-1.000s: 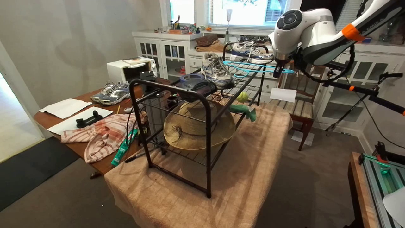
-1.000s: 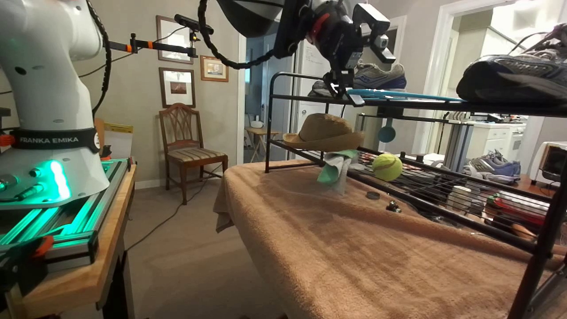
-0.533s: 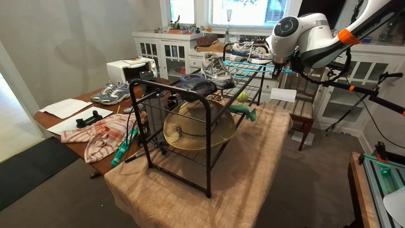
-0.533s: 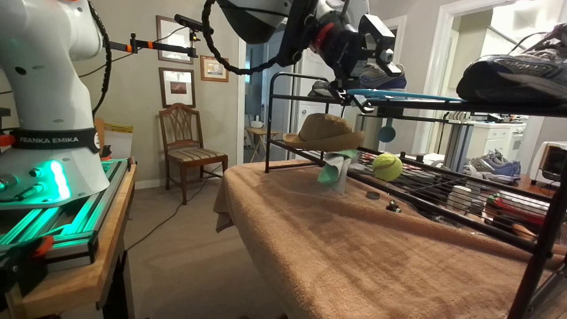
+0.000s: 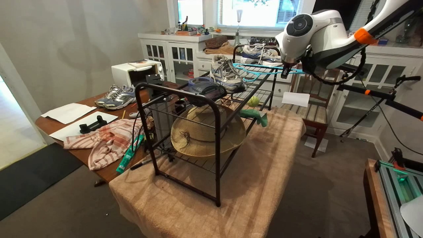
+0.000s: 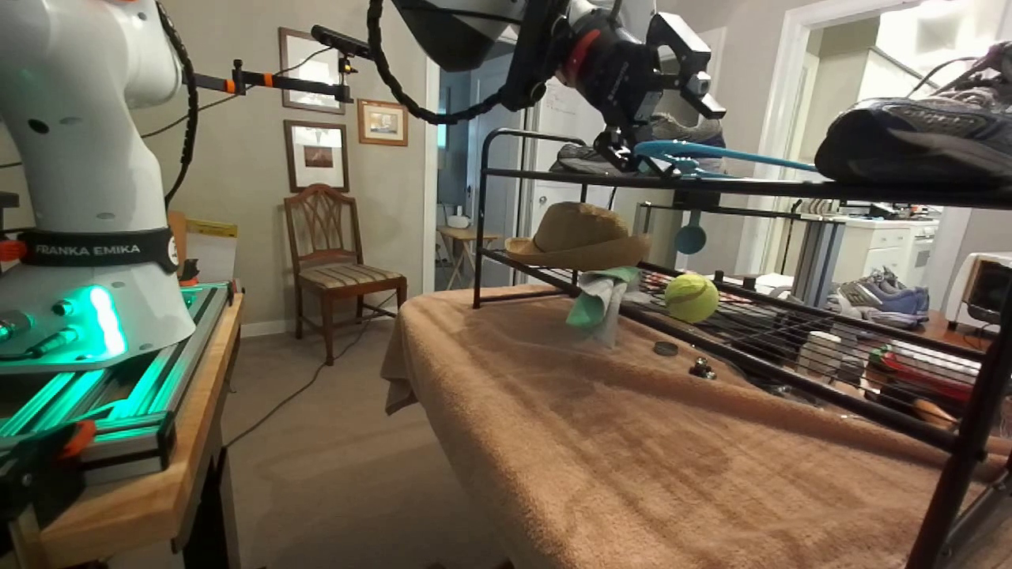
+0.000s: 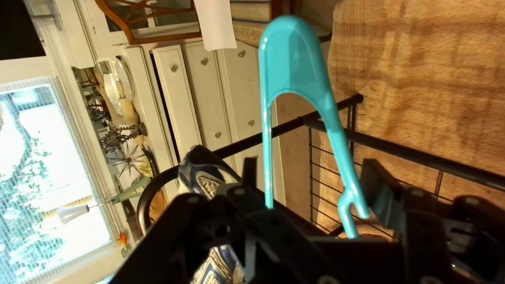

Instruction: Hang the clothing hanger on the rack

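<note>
The light blue clothing hanger [image 5: 299, 71] lies across the top of the black metal rack [image 5: 217, 158], one end reaching past the long top rail. It also shows in an exterior view [image 6: 672, 148], that end tilted up a little. In the wrist view the hanger's rounded end [image 7: 290, 55] points away, and its two bars pass between the spread fingers. My gripper [image 7: 311, 183] is open around the hanger, with gaps on both sides. In an exterior view the gripper [image 6: 686, 139] is just above the rack's top rail, jaws apart. The hanger's far part is visible in the wrist view.
Shoes [image 5: 228, 74] stand on the rack's top, some close to the hanger [image 5: 261, 54]. A straw hat [image 5: 198, 132], a tennis ball [image 6: 692, 298] and a green cloth [image 6: 598, 300] are on the lower level. A wooden chair [image 6: 340, 273] stands beyond the towel-covered table.
My gripper has dipped, then risen slightly and moved in over the rack. The hanger's near end has shifted inward and tilted up. The jaws stay apart.
</note>
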